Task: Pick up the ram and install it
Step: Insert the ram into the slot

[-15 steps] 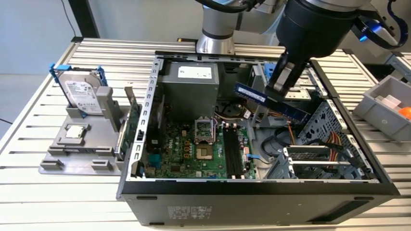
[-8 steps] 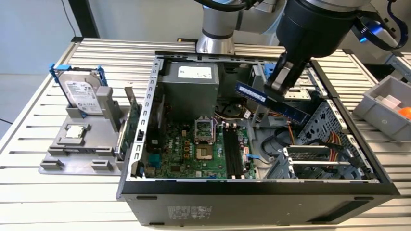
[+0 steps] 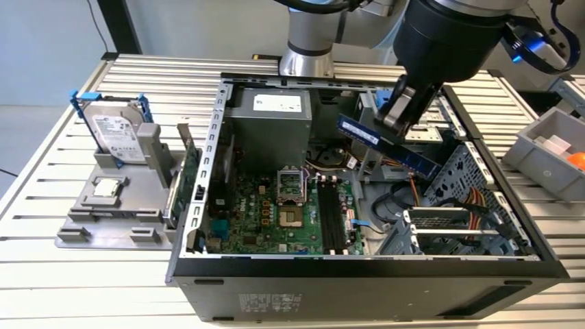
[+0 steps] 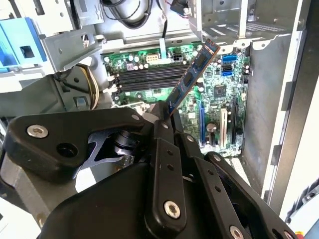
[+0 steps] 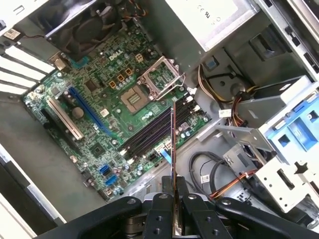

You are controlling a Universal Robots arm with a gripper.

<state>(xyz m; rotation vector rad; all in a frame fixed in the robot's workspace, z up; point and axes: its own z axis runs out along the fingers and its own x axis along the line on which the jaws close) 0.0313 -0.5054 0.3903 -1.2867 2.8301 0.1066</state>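
Observation:
My gripper [image 3: 399, 115] is shut on the ram [image 3: 391, 145], a long blue stick with dark chips. It hangs tilted in the air above the open computer case [image 3: 366, 264], toward the exterior view's right. In the second wrist view the ram [image 4: 192, 77] sticks out from the black fingers [image 4: 164, 149] over the green motherboard [image 4: 209, 99]. The first wrist view has the ram [image 5: 173, 144] edge-on, clamped by the gripper [image 5: 174, 199], above the black memory slots [image 5: 152, 133]. Those slots [image 3: 331, 219] lie on the motherboard below and to the exterior view's left of the stick.
A silver hard drive [image 3: 119, 133] stands in a grey fixture [image 3: 82, 233] left of the case, with a small square processor chip [image 3: 108, 186] in front of it. A power supply [image 3: 274, 116], an open processor socket [image 3: 290, 188] and a drive cage [image 3: 466, 205] sit inside the case. A grey bin [image 3: 539, 147] stands at the far right.

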